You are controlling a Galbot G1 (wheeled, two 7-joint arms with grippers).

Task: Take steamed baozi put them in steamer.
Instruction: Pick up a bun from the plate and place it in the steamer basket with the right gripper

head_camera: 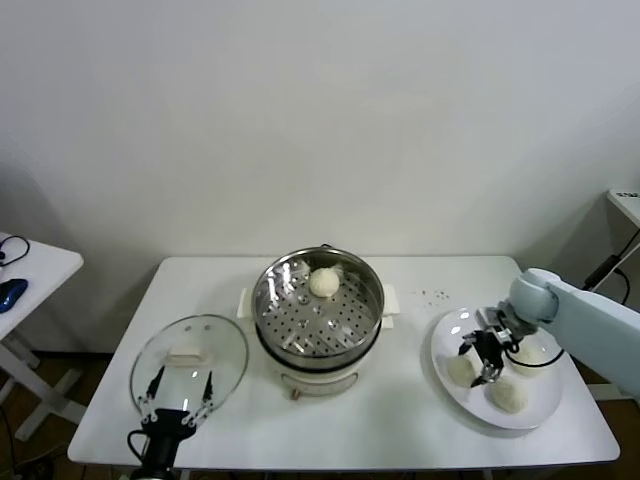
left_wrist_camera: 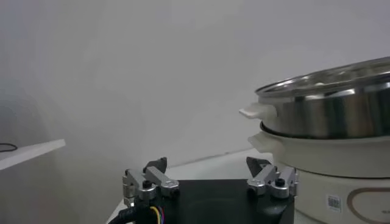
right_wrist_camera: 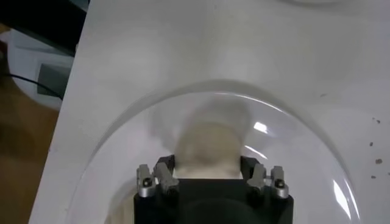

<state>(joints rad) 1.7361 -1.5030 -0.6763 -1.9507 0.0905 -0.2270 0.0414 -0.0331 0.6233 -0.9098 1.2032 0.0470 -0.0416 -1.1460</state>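
White buns sit in two places. One steamed baozi (head_camera: 323, 283) lies in the steamer (head_camera: 318, 345), near its back wall, on the tray with holes. Three more lie on the white plate (head_camera: 445, 336) to the right of the steamer.

The right gripper (head_camera: 480, 361) is down over the plate. Its fingers (right_wrist_camera: 164, 175) press on both sides of one bun (right_wrist_camera: 207, 150) and hold it. The other two buns lie just beside it, one (head_camera: 509, 396) in front and one (head_camera: 530, 352) half hidden behind the arm.

The left gripper (head_camera: 178, 393) waits at the front left of the table (head_camera: 400, 420), with its fingers spread wide and nothing between them. A glass lid (head_camera: 190, 355) lies flat just behind it, beside the steamer. Some small dark crumbs (head_camera: 433, 294) dot the table behind the plate.
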